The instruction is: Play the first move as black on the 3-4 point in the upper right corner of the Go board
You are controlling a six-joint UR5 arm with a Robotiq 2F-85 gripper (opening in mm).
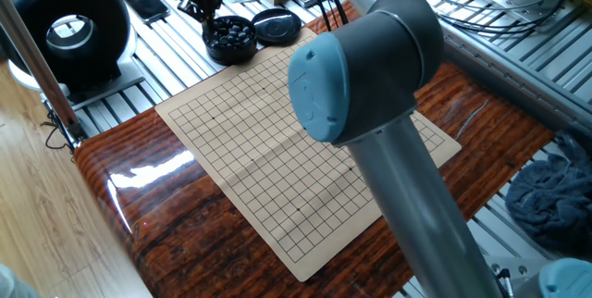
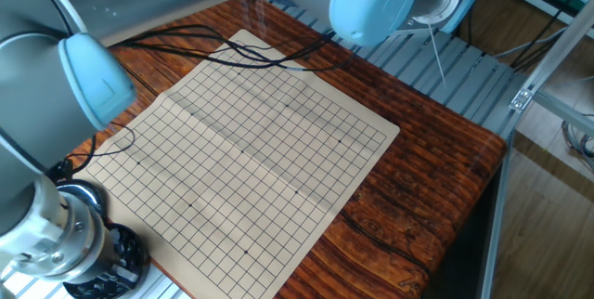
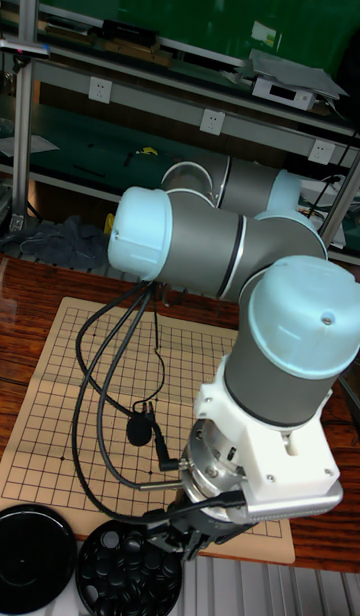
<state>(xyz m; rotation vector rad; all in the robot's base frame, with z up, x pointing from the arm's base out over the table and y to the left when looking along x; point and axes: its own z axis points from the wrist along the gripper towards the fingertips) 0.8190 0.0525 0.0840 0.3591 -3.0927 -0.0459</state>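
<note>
The black stones fill a round black bowl (image 1: pixel 230 38) just past the middle of the Go board's far-left edge; the same bowl (image 3: pixel 129 572) shows in the tall fixed view. My gripper (image 1: pixel 203 6) hangs above the bowl's left rim, fingers pointing down. Its fingertips are dark and small against the clutter, so I cannot tell whether a stone sits between them. The board's grid (image 2: pixel 251 141) carries no stones. The 3-4 point is one of its plain crossings, which I cannot single out here.
The bowl's black lid (image 1: pixel 277 26) lies next to it, and shows again (image 3: pixel 35 550) in the tall view. The arm's big elbow (image 1: pixel 361 67) overhangs the board's right half. Black cables (image 2: pixel 232 53) trail over the board's far edge. A ring-shaped black device (image 1: pixel 69 30) stands at far left.
</note>
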